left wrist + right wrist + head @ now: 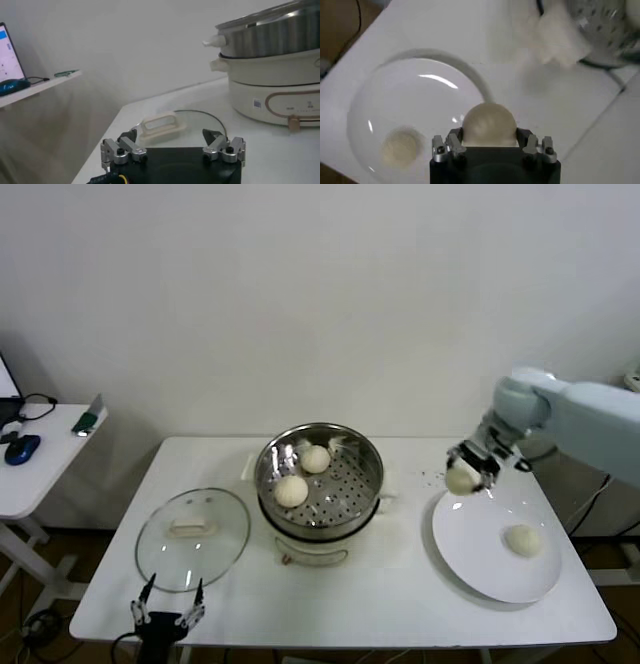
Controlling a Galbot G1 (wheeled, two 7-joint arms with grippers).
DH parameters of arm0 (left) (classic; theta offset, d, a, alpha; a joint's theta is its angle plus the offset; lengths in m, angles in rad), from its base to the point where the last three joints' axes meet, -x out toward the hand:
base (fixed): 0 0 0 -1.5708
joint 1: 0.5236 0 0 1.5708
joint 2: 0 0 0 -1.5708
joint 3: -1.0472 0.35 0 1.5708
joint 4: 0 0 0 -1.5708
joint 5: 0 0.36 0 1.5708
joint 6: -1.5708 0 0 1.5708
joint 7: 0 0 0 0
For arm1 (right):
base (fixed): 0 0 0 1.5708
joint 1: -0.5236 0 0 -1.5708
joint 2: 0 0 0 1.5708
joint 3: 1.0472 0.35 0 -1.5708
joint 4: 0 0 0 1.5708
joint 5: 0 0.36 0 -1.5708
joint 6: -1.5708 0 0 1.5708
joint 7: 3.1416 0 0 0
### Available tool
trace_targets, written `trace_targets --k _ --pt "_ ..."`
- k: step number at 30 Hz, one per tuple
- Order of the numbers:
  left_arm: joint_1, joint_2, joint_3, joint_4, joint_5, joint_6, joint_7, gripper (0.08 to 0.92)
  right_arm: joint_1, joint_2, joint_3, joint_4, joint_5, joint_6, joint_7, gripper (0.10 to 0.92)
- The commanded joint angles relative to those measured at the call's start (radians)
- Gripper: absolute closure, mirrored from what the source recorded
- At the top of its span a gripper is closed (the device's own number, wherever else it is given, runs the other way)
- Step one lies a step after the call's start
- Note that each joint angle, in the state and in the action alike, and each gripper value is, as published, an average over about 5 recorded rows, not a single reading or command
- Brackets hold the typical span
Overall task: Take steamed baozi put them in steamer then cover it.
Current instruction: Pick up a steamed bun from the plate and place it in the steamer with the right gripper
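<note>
The steel steamer (372, 469) stands mid-table on its white base and holds two baozi (291, 490) (316, 458) on the perforated tray. My right gripper (463, 476) is shut on a third baozi (488, 125) and holds it above the far-left rim of the white plate (470, 559). A fourth baozi (522, 540) lies on that plate; it also shows in the right wrist view (400, 146). The glass cover (165, 556) with its cream handle (161, 126) lies flat left of the steamer. My left gripper (167, 612) is open and empty at the front edge, just before the cover.
A side table at the far left carries a blue mouse (21, 448) and a small green object (84, 422). The steamer's base (280, 95) rises to the right of the cover in the left wrist view. A white wall stands behind the table.
</note>
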Motion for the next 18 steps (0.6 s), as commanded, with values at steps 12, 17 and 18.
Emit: trace_targets --k 12,17,18 --pt "0.005 -0.003 0.004 -0.023 -0.024 0.008 0.002 0.177 0.048 0.537 -0.003 0.009 -0.061 0.257 -0.017 0.338" --pt "0.011 -0.003 0.001 -0.026 -0.027 0.005 0.001 0.177 -0.047 0.594 0.004 -0.03 -0.091 0.26 -0.023 0.338" --pt "0.013 -0.002 -0.001 -0.027 -0.028 0.004 0.001 0.177 -0.065 0.603 0.003 -0.036 -0.096 0.26 -0.024 0.338"
